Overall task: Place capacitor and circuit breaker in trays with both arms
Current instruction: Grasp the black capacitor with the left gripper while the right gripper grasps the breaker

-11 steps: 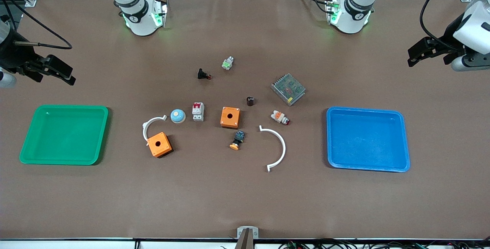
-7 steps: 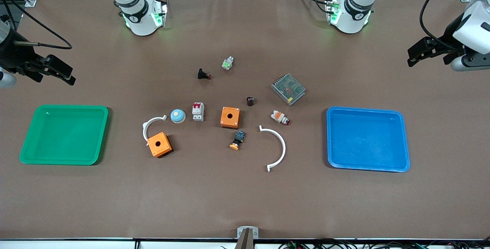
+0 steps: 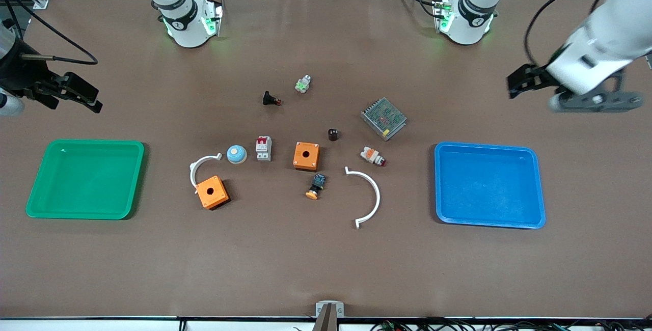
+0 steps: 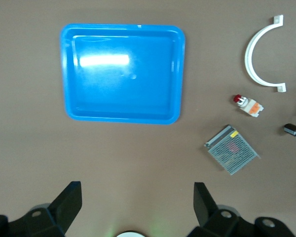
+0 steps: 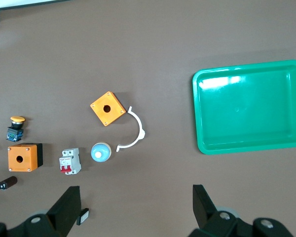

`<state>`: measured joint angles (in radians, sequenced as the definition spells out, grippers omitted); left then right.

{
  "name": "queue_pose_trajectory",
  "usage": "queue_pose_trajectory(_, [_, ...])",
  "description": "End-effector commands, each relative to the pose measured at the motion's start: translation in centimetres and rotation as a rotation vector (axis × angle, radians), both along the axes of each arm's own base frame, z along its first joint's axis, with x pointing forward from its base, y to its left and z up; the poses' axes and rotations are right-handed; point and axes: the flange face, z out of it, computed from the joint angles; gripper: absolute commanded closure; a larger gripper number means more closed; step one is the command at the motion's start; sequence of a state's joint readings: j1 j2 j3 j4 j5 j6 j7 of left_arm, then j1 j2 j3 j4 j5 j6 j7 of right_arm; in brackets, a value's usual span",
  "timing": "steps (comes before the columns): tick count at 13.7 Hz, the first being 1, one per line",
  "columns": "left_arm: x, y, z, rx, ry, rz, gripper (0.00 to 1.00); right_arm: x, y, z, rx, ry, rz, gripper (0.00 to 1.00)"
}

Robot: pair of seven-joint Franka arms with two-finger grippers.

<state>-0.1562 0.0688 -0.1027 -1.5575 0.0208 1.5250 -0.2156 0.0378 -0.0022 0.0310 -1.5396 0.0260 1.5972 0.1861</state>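
The capacitor (image 3: 333,134), a tiny dark cylinder, lies on the table between the silver mesh box (image 3: 384,117) and an orange box (image 3: 306,156). It also shows in the left wrist view (image 4: 294,130) and the right wrist view (image 5: 7,183). The circuit breaker (image 3: 263,148), white with a red switch, lies beside a blue dome button (image 3: 237,154); it also shows in the right wrist view (image 5: 69,161). My left gripper (image 3: 513,86) is open and empty in the air at the left arm's end, over bare table by the blue tray (image 3: 530,221). My right gripper (image 3: 93,103) is open and empty above the green tray (image 3: 76,214).
Two white arcs (image 3: 371,198) (image 3: 199,167), a second orange box (image 3: 212,192), a yellow-capped button (image 3: 316,187), a white-and-orange button (image 3: 373,156), a black flanged part (image 3: 270,99) and a small green-lit part (image 3: 303,84) lie about the middle.
My left gripper has swung in from the table's end toward the middle and tilted. The right gripper has hardly moved. The parts lie as before.
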Motion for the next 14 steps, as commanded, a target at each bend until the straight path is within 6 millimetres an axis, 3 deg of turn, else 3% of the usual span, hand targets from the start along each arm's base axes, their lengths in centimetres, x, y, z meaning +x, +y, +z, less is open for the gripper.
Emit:
queue_pose_trajectory(1, [1.3, -5.9, -3.8, 0.006, 0.003, 0.06, 0.0, 0.0, 2.1, 0.1, -0.004, 0.006, 0.027, 0.0])
queue_pose_trajectory(3, [1.6, -10.5, -7.1, 0.006, 0.001, 0.137, 0.0, -0.2, 3.8, -0.2, -0.005, 0.012, 0.056, 0.0])
queue_pose_trajectory(6, [0.3, -17.4, -13.2, 0.006, -0.009, 0.236, 0.0, -0.2, 9.4, -4.4, -0.005, 0.078, 0.123, 0.0])
queue_pose_trajectory(8, [-1.7, -22.9, -18.1, 0.006, -0.039, 0.347, 0.0, -1.2, 15.2, -8.7, -0.008, 0.089, 0.047, 0.0])
queue_pose_trajectory(9, [-2.1, -24.7, -20.4, 0.005, -0.037, 0.401, 0.01, -1.9, 17.7, -10.8, -0.006, 0.084, 0.014, 0.0])
queue_pose_trajectory(11, [-2.8, -27.4, -24.6, 0.001, -0.034, 0.485, 0.05, -2.4, 20.3, -15.2, -0.01, 0.09, 0.026, 0.0])
queue_pose_trajectory(14, [-4.0, -30.7, -29.8, -0.016, -0.045, 0.581, 0.13, -2.4, 22.0, -22.3, -0.011, 0.09, 0.049, 0.0])
